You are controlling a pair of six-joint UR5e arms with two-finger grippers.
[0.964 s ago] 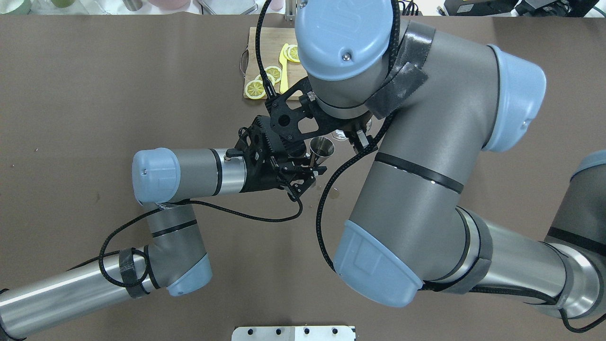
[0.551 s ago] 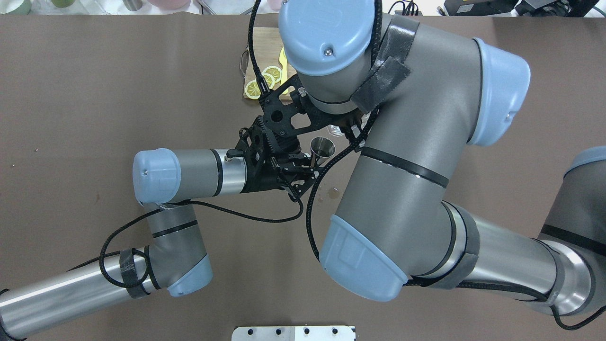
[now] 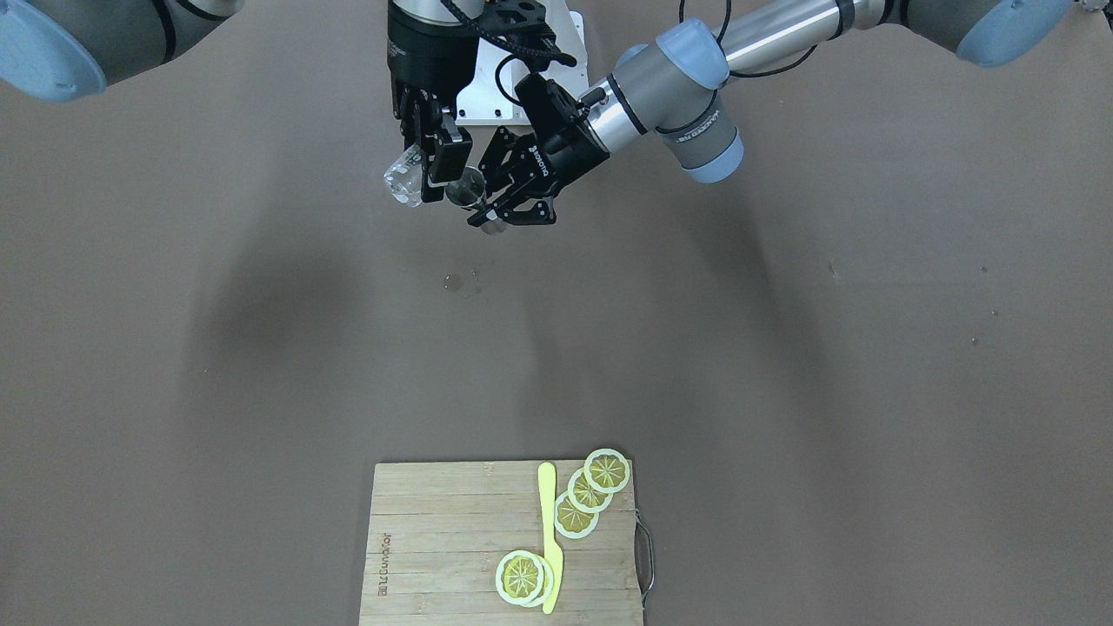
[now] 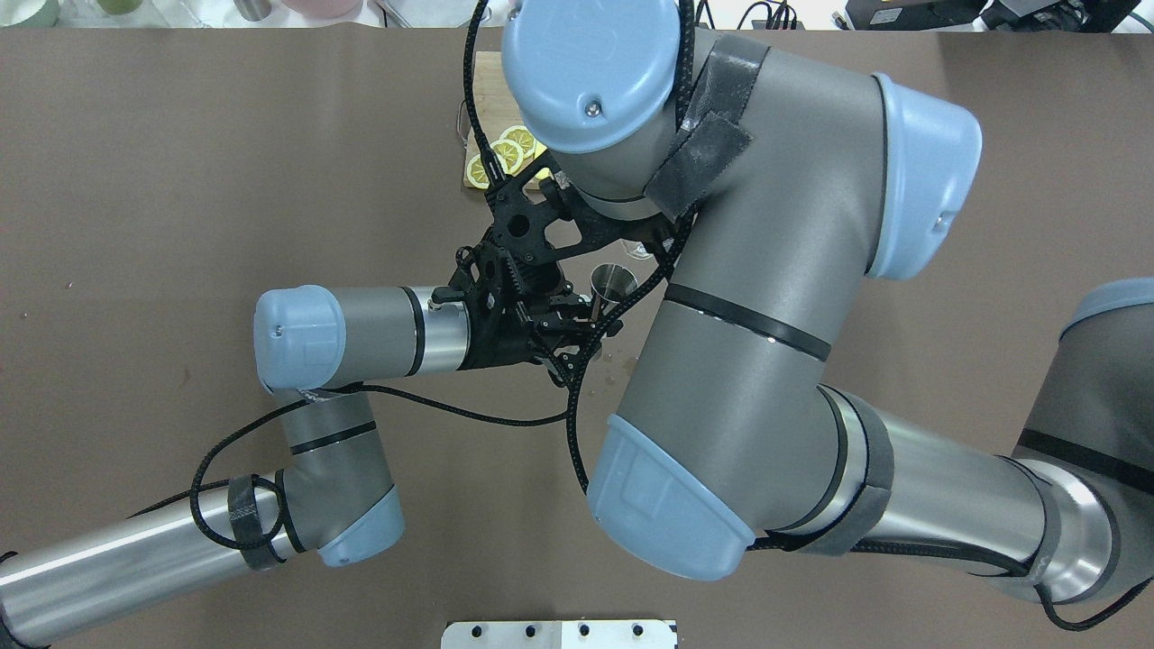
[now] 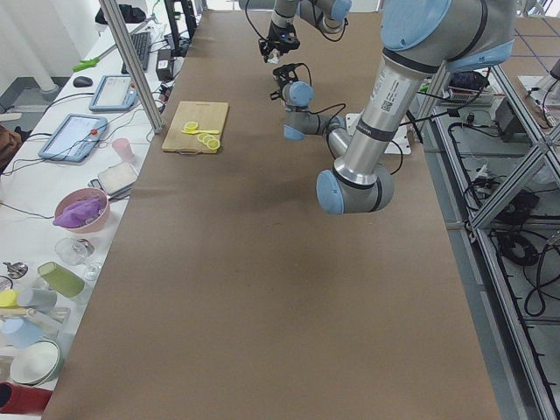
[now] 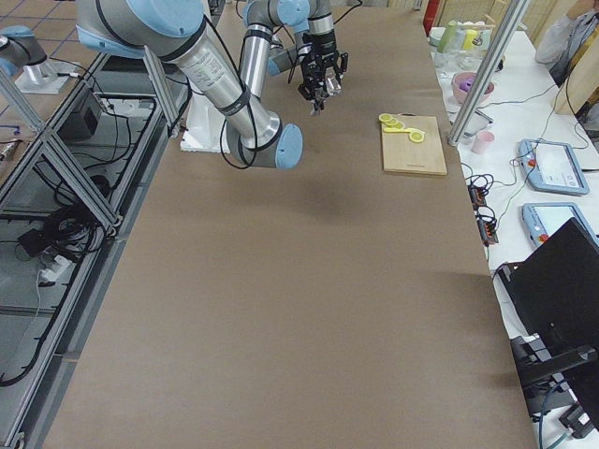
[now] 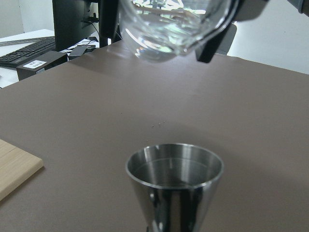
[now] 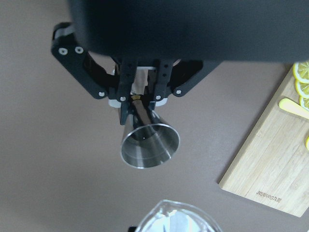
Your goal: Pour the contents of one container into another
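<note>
A steel jigger (image 3: 470, 188) hangs above the table, upright, with my left gripper (image 3: 507, 205) shut on its lower half. In the left wrist view the jigger (image 7: 174, 180) shows a little liquid at the bottom. My right gripper (image 3: 433, 169) is shut on a clear glass (image 3: 403, 183), tilted and held just beside and above the jigger's rim. The glass (image 7: 173, 24) fills the top of the left wrist view. From the right wrist the jigger (image 8: 149, 143) lies below the glass rim (image 8: 178, 217). Overhead, the jigger (image 4: 613, 283) peeks out beside the right wrist, which hides the right gripper.
A few drops (image 3: 454, 281) lie on the brown table under the grippers. A bamboo cutting board (image 3: 435, 539) with lemon slices (image 3: 591, 491) and a yellow knife (image 3: 548, 530) sits at the table's far side. Cups and bowls (image 5: 79, 213) stand on the side bench.
The right arm has swung left in the overhead view, but the glass has stayed almost in place. The left arm and jigger have barely moved.
</note>
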